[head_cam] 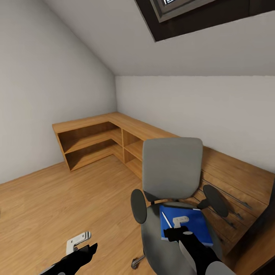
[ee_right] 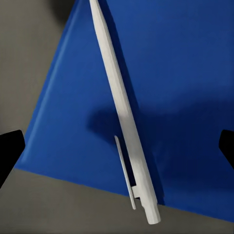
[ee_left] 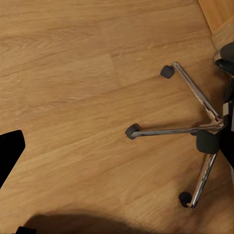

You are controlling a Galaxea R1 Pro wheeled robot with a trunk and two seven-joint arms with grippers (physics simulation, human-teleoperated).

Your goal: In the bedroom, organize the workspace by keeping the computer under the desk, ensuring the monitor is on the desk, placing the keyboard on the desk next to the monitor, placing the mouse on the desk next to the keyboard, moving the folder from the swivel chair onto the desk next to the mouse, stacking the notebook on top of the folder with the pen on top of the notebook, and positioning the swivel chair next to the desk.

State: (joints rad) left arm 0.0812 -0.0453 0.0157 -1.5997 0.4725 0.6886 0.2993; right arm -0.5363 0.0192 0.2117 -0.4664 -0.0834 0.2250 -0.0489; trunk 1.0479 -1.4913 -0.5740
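The grey swivel chair stands on the floor in front of a wooden unit. On its seat lies the blue folder, and the thin white pen rests on the folder. My right gripper hovers open just above them. Up close, the pen runs across the folder, between the black fingertips and not touching them. My left gripper hangs open and empty low beside the chair, over its chrome base. The computer, monitor, keyboard, mouse, notebook and desk are out of view.
A light wooden L-shaped shelf unit runs along the far walls, and a wooden drawer front sits right behind the chair. The chair's black armrests flank the seat. Open wooden floor lies to the left. A sloped ceiling is overhead.
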